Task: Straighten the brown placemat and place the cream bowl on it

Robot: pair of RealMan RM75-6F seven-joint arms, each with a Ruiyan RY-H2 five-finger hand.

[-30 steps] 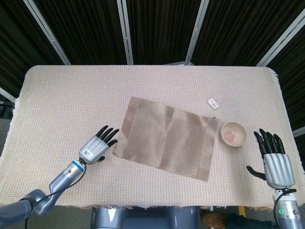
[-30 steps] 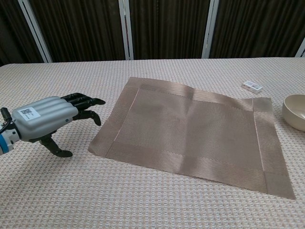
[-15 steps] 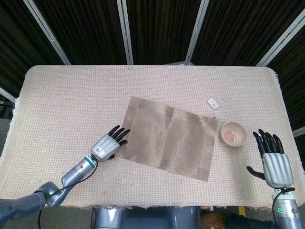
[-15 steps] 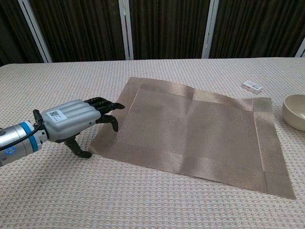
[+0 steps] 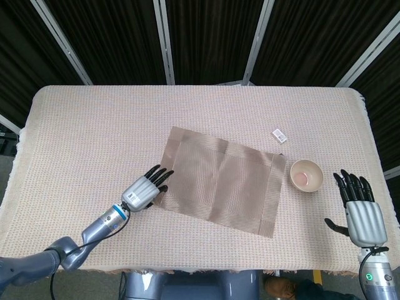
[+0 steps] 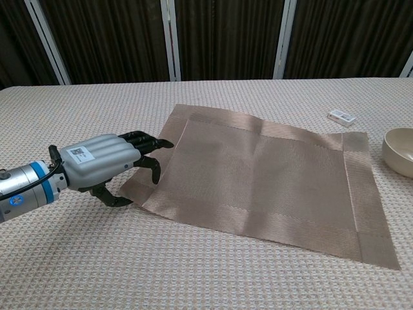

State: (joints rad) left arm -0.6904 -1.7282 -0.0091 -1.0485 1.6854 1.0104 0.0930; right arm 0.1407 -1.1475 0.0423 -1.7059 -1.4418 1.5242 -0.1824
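Note:
The brown placemat (image 5: 220, 180) (image 6: 264, 175) lies skewed on the woven tablecloth, turned clockwise. My left hand (image 5: 142, 193) (image 6: 103, 163) is at its near left corner. The fingers reach over the mat's edge, and the thumb (image 6: 111, 199) curls at the corner from below, with a gap between thumb and fingers. The corner looks slightly raised. The cream bowl (image 5: 306, 175) (image 6: 401, 152) stands upright on the cloth just right of the mat. My right hand (image 5: 359, 211) hovers with its fingers spread and empty, right of the bowl, seen only in the head view.
A small white box (image 5: 279, 135) (image 6: 341, 117) lies on the cloth beyond the mat's far right corner. The table's right edge (image 5: 370, 137) runs close to the bowl and my right hand. Dark curtains with metal posts stand behind the table.
My left hand has moved right across the cloth, onto the mat's near left corner; the thumb now sits at the corner's edge. My right hand and the bowl have hardly moved.

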